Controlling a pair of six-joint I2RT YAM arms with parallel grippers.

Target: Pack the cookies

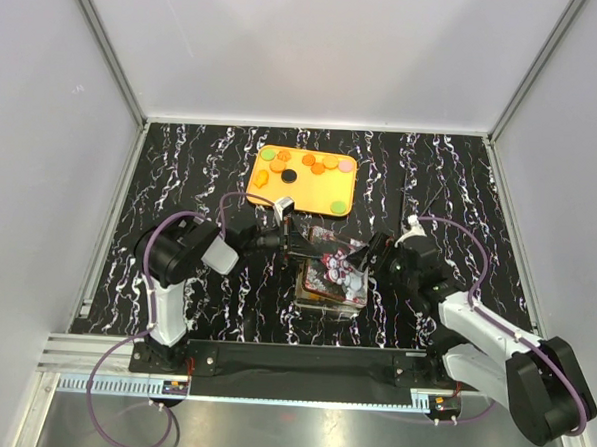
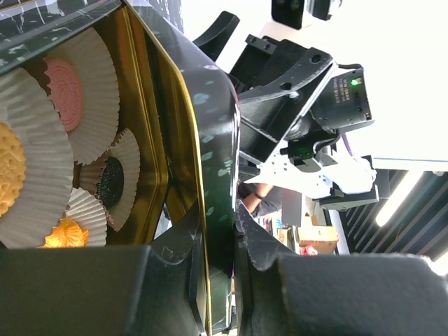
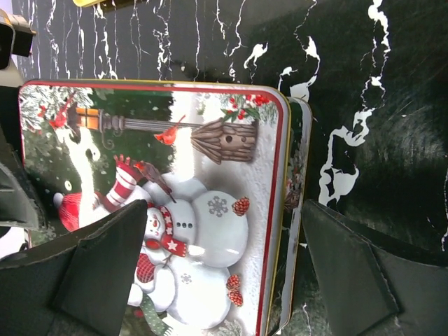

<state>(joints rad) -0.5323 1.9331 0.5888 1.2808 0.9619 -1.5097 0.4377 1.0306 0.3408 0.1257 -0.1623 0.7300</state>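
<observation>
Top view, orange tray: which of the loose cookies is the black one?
The black round cookie left of centre on the orange rectangular tray, about midway between its near and far edges. It is the only dark one; the others there look orange, green or pink.

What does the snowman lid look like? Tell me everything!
The rectangular snowman lid looks like painted metal, with rounded corners, a red border and a gold rim. Its picture shows snowmen in red scarves, a birdhouse and a red bird. It is held picture-up by the left tool, tilted over the dark patterned cookie tin, whose edge peeks out. The open right tool hovers over it.
</observation>
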